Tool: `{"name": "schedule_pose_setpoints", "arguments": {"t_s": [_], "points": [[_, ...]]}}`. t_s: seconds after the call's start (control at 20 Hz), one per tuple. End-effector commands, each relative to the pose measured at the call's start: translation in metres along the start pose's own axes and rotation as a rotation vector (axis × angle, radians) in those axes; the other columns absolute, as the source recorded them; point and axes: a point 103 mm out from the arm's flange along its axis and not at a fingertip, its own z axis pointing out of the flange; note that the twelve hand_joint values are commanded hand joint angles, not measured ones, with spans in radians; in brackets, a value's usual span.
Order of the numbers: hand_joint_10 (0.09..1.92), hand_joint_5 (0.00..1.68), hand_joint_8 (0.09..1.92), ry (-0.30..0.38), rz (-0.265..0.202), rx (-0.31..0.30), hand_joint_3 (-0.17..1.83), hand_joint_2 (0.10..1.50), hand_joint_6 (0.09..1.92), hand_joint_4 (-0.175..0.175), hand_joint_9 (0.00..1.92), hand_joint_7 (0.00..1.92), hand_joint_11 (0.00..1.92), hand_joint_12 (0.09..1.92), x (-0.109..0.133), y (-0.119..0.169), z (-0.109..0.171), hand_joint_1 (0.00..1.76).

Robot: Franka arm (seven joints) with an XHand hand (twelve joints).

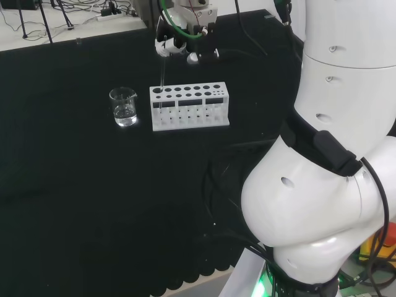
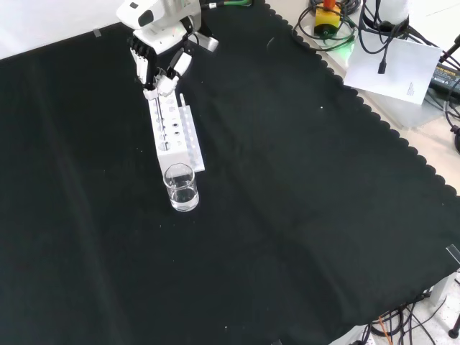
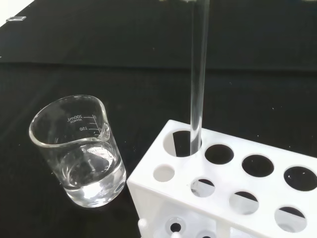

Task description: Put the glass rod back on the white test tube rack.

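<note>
Table (image 2: pixel 302 201) under black cloth with a scalloped edge, upper right of the front view; white paper sheet (image 2: pixel 399 70) upper right. Hand (image 2: pixel 159 68), upper left there, fingers curled round the clear glass rod (image 3: pixel 199 74), upright, lower end in a corner hole of the white plastic test tube rack (image 1: pixel 189 106). Clear glass beaker (image 3: pixel 79 151) with some clear liquid stands just beside the rack, bearing printed volume marks.

Black cloth (image 2: pixel 302 215) with a scalloped edge covers the bench; beyond it a pale floor (image 1: pixel 37 34) carries cables (image 2: pixel 374 29) and a paper sheet (image 2: pixel 399 68)

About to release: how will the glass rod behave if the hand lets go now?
The glass rod looks stiff, smooth and probably slippery. Its tip is already inside the white rack's corner hole, so it should drop in, then likely lean. Being thin glass, it is probably fragile.
</note>
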Motion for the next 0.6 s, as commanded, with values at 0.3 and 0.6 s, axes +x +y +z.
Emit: {"name": "schedule_pose_setpoints", "arguments": {"t_s": [0.3, 0.6], "points": [[0.76, 1.15, 0.97, -0.016, -0.015, 0.033, -0.13, 1.1, 0.46, -0.175, 1.6, 1.19, 1.58, 0.77, 0.011, 0.005, 0.01, 1.31], [0.76, 1.15, 0.96, -0.013, -0.016, 0.043, -0.13, 1.1, 0.46, -0.175, 1.6, 1.19, 1.58, 0.78, 0.01, 0.007, 0.013, 1.31]]}}
